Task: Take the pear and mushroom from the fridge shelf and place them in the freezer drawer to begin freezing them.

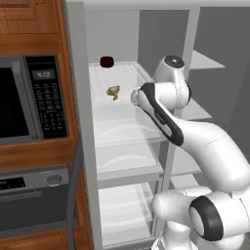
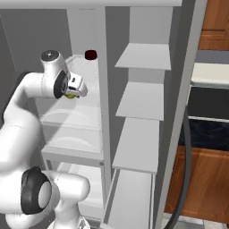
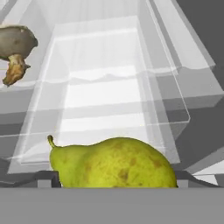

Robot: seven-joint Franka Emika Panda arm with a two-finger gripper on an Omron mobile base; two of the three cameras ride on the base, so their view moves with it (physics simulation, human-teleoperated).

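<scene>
Pear (image 3: 114, 162) on its side gripped between the fingers of the tool (image 3: 116, 177), lifted off the shelf, mushroom (image 1: 113, 91) near the fridge shelf (image 1: 122, 73) front edge, dark red round thing (image 1: 107, 61) at its back edge

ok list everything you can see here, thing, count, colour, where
pear: 1, yellow-green with brown specks, held in the air between the pincer's finger tips
mushroom: 1, tan cap with pale stem, on the fridge shelf, left of the pear
dark red round thing: 1, dark red, at the back of the same shelf
clear shelves: several, pale translucent, stacked below
other shelves: several, light grey, in the right-hand compartment
microwave: 1, black and grey, in wooden cabinetry left of the fridge
oven: 1, dark, below the microwave
arm: 1, white with dark joints, reaching into the fridge
pincer: 1, dark tips, closed on the pear
</scene>
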